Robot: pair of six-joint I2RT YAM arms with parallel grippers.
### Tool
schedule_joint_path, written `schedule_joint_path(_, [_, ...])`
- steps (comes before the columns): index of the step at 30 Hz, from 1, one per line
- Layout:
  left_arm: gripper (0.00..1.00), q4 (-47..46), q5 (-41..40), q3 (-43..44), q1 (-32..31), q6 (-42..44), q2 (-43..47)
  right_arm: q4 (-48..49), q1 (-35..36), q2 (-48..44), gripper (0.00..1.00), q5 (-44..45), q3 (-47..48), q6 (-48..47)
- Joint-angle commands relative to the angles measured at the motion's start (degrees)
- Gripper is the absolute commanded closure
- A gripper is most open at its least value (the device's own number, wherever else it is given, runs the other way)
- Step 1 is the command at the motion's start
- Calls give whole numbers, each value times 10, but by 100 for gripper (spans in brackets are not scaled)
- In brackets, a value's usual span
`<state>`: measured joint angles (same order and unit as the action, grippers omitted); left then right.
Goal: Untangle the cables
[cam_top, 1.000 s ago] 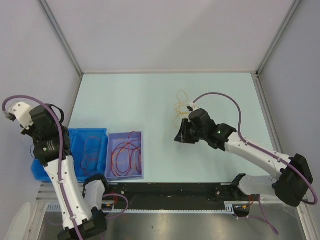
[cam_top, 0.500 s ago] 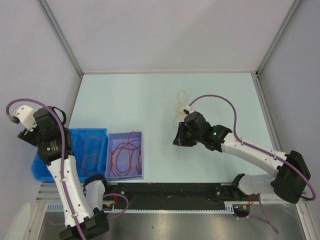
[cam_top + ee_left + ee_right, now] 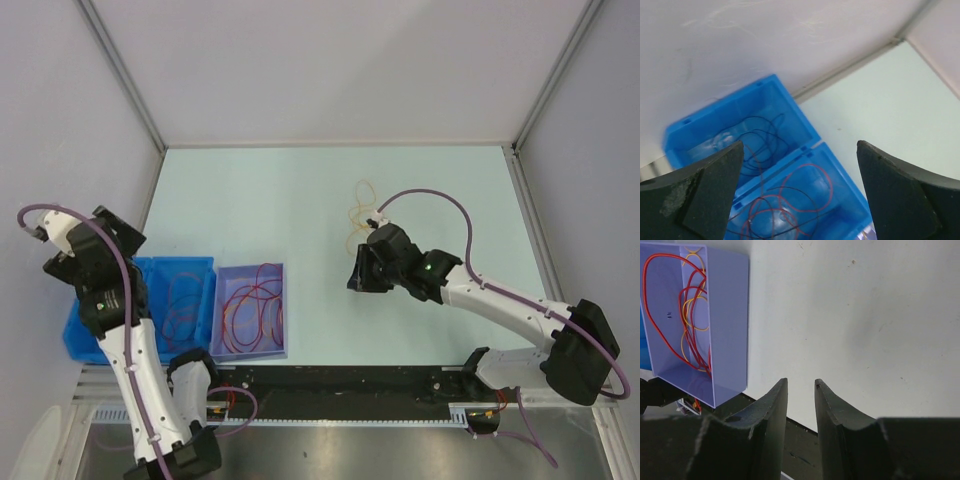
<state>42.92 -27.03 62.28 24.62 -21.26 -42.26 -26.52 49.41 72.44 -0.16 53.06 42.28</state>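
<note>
Loose cables (image 3: 358,212): a small heap of thin orange and yellow loops on the table (image 3: 260,200), toward its far middle, just beyond the right arm's wrist.
Cables in purple bin (image 3: 684,315): long red loops mixed with a few yellow ones, lying tangled on the floor of the bin.
Cables in blue bin (image 3: 771,192): dark loops in one compartment, red and dark loops in the other.
Purple bin (image 3: 731,315): at the near left of the table, just beside the blue bin, on its right.
Blue bin (image 3: 722,109): at the table's left edge, split into two compartments by a middle wall.
Left gripper (image 3: 799,150): raised above the blue bin with the fingers spread wide and nothing between them.
Right gripper (image 3: 801,384): over bare table to the right of the purple bin and apart from it. The fingers are close together with a narrow gap, and no cable shows in it.
</note>
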Motion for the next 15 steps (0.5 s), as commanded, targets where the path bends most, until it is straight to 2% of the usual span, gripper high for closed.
schedule_joint_path(1, [0,-41,158,-20,6,20,11,-2,-10,-10,66,19,21,-19])
schedule_joint_path(2, [0,-45,208,-24,6,25,12,-4,-14,-13,66,19,22,-20])
schedule_joint_path(4, [0,-39,227,-37,5,19,11,-4,-26,-19,66,17,21,-22])
schedule_joint_path(9, [0,8,152,-80,4,-34,20,-10,-36,-25,66,24,21,-28])
schedule_joint_path(15, [2,26,108,-165,5,-104,47,-21,-37,-20,66,30,21,-34])
